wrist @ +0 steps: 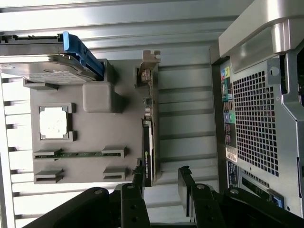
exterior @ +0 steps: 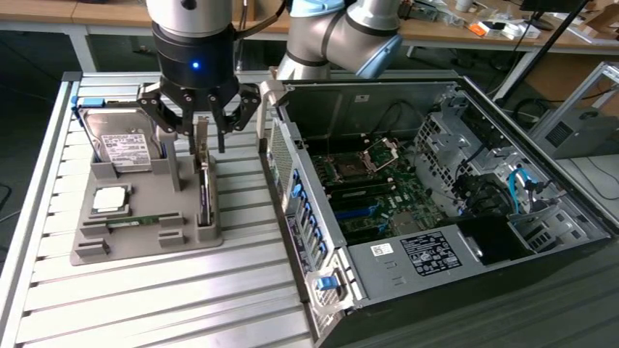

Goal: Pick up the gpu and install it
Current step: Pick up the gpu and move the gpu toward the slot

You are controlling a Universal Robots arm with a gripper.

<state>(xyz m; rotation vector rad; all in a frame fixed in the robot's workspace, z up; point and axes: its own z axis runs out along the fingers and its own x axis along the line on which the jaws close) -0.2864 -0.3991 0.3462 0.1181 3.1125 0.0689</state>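
The gpu (exterior: 205, 190) is a thin dark card standing on edge in a slot of the grey holder (exterior: 135, 245), at the side nearest the computer case. Its silver bracket (wrist: 149, 64) is at the far end. My gripper (exterior: 203, 141) hangs straight over the card's body. In the wrist view the gpu (wrist: 148, 142) runs edge-on between my fingers. The gripper (wrist: 160, 179) is open: one fingertip (wrist: 138, 176) sits right beside the card, and the other fingertip (wrist: 184, 178) stands clear of it with a gap. The card rests in the holder.
The holder also carries a silver hard drive (exterior: 126, 148) with a blue carrier, a square processor chip (exterior: 109, 199) and a slim green memory stick (exterior: 145, 220). The open computer case (exterior: 406, 188) lies close on the exterior view's right, motherboard exposed. Ribbed aluminium table (exterior: 145, 304) surrounds them.
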